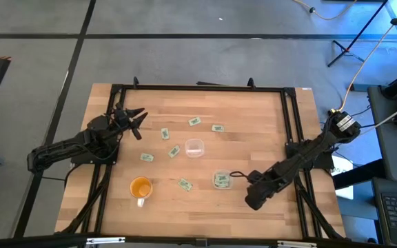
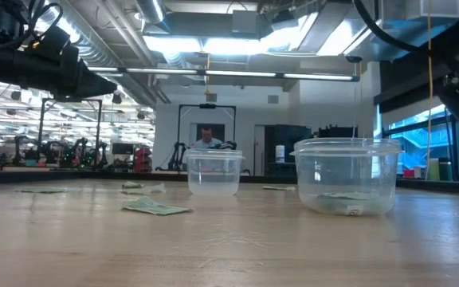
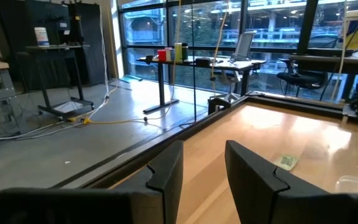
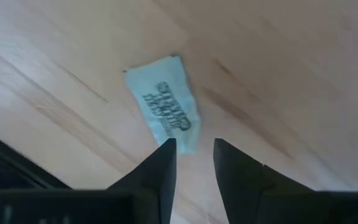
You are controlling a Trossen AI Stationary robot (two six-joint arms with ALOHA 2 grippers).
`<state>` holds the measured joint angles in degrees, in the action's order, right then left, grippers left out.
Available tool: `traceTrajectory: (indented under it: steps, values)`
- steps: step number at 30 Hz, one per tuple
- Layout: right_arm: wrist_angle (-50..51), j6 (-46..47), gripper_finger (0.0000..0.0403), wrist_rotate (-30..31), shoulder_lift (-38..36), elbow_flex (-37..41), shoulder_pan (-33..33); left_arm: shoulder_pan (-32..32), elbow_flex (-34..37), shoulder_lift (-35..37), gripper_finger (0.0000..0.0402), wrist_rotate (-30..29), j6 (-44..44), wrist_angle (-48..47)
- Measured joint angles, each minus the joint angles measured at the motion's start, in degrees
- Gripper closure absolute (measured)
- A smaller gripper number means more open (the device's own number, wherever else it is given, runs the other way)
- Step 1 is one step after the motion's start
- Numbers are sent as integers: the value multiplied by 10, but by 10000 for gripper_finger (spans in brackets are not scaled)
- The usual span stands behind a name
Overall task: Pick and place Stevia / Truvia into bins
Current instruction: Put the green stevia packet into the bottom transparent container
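Observation:
Several pale green Stevia packets lie flat on the wood table: (image 1: 195, 121), (image 1: 217, 128), (image 1: 165, 133), (image 1: 174, 151), (image 1: 147, 158), (image 1: 185, 184). One clear bin (image 1: 194, 147) (image 2: 213, 171) stands mid-table. The other bin (image 1: 221, 180) (image 2: 345, 175) has packets (image 2: 345, 203) on its bottom. My right gripper (image 1: 236, 175) (image 4: 195, 146) is open right beside that bin. In its wrist view a packet (image 4: 163, 112) shows against the wood just past the fingertips. My left gripper (image 1: 138, 117) (image 3: 204, 155) is open near the table's far left corner, over bare wood.
An orange cup with a handle (image 1: 140, 187) stands near the front edge, left of the packet-filled bin. A black frame rail (image 1: 198, 88) runs round the table. In the low view a person (image 2: 206, 137) sits in the room far behind the table.

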<state>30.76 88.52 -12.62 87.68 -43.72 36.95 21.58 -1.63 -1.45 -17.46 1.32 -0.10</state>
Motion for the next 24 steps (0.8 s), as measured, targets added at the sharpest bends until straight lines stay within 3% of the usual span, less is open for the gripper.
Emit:
traceTrajectory:
  steps: [24]
  values:
    - [-31, 10, 299, -28, 45, 0, 18, 0, 0, 0, 288, 8, 15, 0]
